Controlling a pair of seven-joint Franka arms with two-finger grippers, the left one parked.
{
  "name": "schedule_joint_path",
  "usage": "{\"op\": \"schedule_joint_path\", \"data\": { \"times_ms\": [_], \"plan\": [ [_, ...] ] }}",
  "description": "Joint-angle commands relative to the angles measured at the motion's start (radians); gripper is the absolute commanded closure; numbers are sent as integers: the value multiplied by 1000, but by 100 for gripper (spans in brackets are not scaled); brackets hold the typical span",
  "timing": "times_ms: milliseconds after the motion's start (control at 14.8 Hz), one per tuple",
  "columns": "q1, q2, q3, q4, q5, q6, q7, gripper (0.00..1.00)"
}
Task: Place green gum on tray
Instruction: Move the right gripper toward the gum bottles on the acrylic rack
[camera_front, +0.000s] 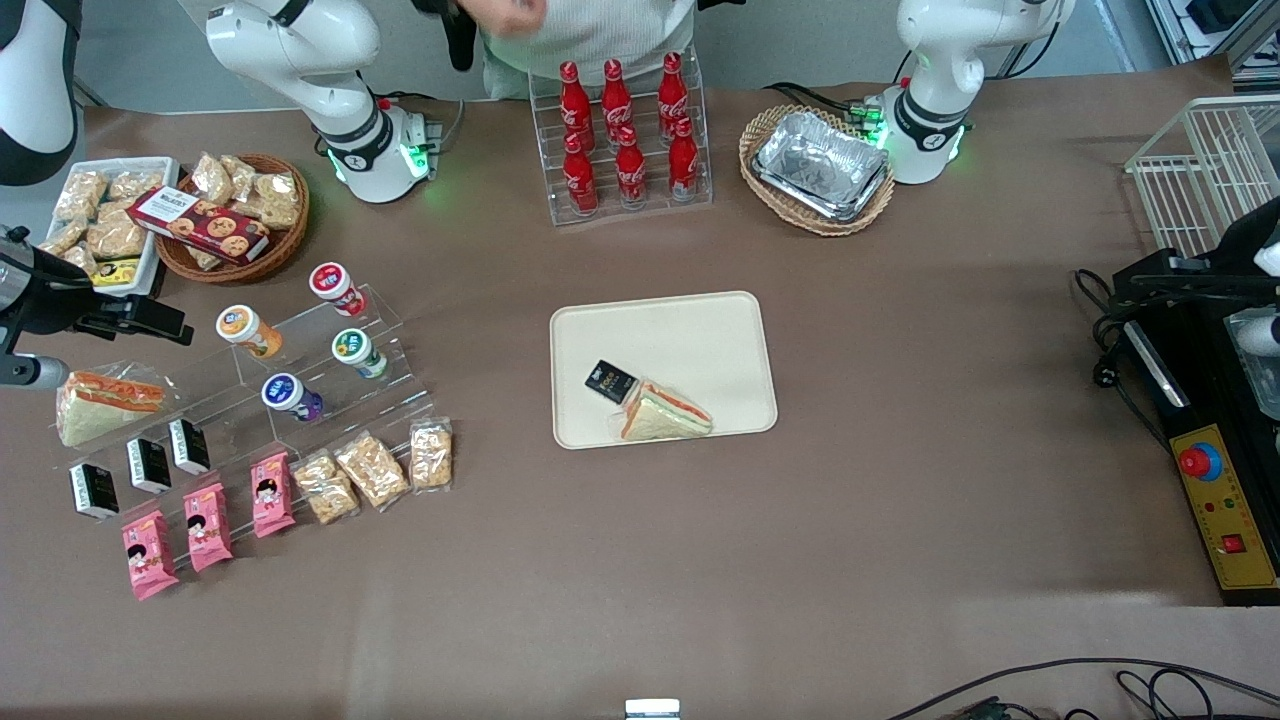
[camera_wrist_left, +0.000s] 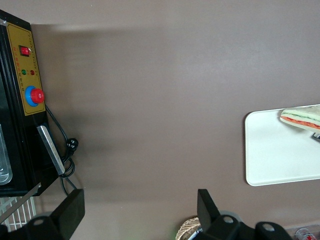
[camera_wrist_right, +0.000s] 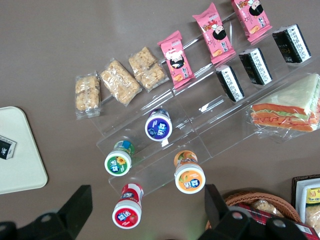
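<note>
Gum not placed yet: green gum (camera_front: 357, 351) sits on the rack at nine o'clock from the tray (camera_front: 690, 330). Gripper (camera_wrist_right: 145, 212) hovers above, fingers open, empty.

Four canisters (camera_front: 292, 392), the green gum (camera_front: 358, 352) among them. Six cola bottles (camera_front: 629, 150), three pink packets (camera_front: 206, 525), many cereal bars (camera_front: 371, 470), four black packets (camera_front: 148, 465), two sandwiches (camera_front: 664, 412), one tray (camera_front: 700, 340). Perhaps three foil trays (camera_front: 820, 165). One gripper (camera_wrist_right: 147, 196), above the canisters.

Green gum (camera_front: 358, 352) stands on clear stepped rack; tray (camera_front: 700, 335) well apart.
</note>
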Motion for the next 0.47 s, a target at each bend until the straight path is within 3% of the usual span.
{"op": "schedule_joint_path", "data": {
  "times_ms": [0, 203, 406],
  "plan": [
    [7, -20, -8, -3, 24, -17, 1, 0],
    [7, -20, -55, -3, 81, -5, -29, 0],
    [24, -43, -51, -23, 80, -8, -32, 0]
  ]
}}
